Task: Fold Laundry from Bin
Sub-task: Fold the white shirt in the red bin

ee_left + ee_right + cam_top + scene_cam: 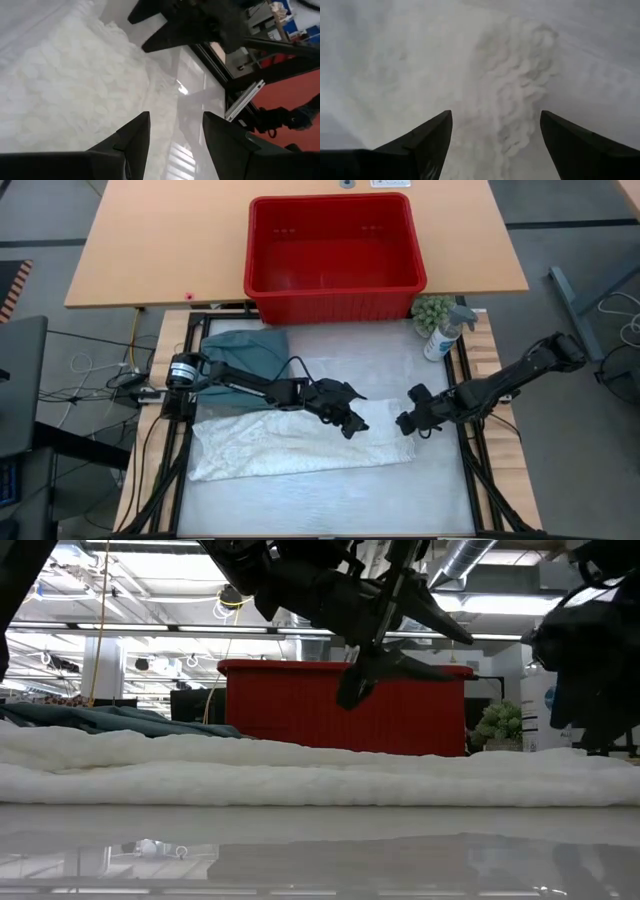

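A white garment [290,445] lies spread in a long strip across the table's middle. A dark teal garment [245,352] lies bunched at the far left, just in front of the red bin [330,305], which shows nothing inside. My left gripper [352,423] hovers open above the white garment's right part, and the low view shows its fingers [352,690] clear of the cloth. My right gripper [405,423] faces it from the right, open wide low over the garment's crinkled right edge [520,85]. Nothing sits between either pair of fingers.
A spray bottle [445,332] and a small green plant [432,310] stand at the far right beside the bin. The black frame rails [465,380] run along the mat's sides. Bare mat [320,500] lies between the white garment and the near edge.
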